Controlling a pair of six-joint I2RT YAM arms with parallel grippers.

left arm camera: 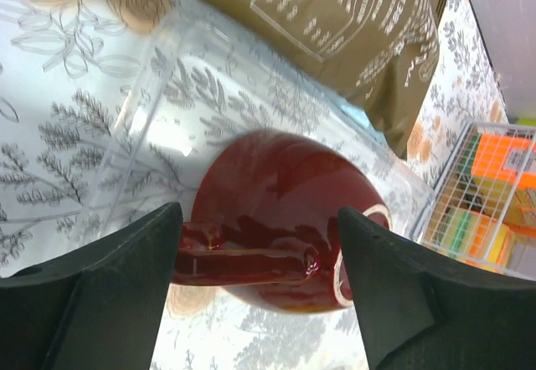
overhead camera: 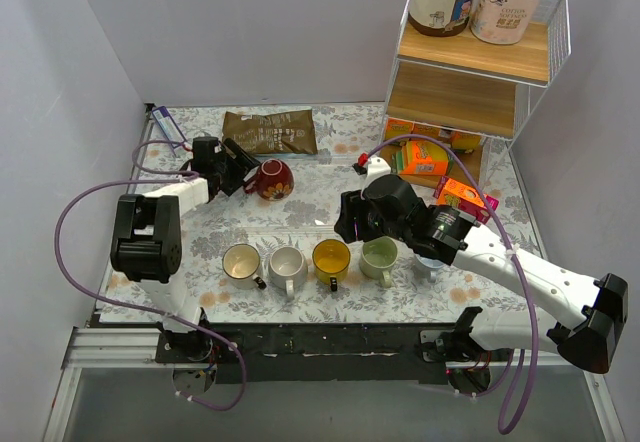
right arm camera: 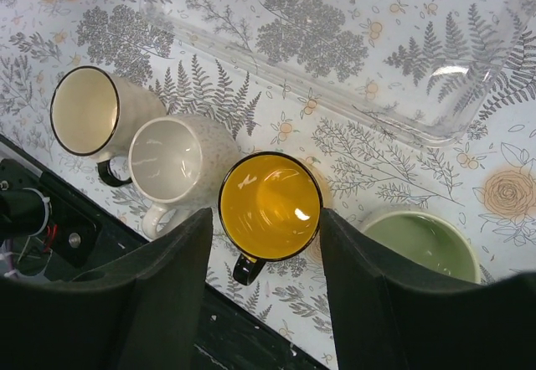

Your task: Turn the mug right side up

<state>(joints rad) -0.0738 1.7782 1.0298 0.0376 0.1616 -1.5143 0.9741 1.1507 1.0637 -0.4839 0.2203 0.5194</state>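
I am keeping my left tool (left arm camera: 260, 243) wide open astride the handle of the red mug (left arm camera: 289, 187), which is standing upside down in the clear tray (left arm camera: 163, 77) on the tabletop (overhead camera: 410, 299). My right tool (right arm camera: 266, 223) is hanging open above the yellow mug (right arm camera: 268, 198).

Left arm (overhead camera: 145, 232) and right arm (overhead camera: 530, 272): white link shells, bulky black joint housings. Purple cable (overhead camera: 58, 237) loops wide off the left arm. Second purple cable (overhead camera: 536, 347) hangs from the right. Left claw (left arm camera: 260, 249) and right claw (right arm camera: 266, 249): matte black, broad wedge-shaped fingers.
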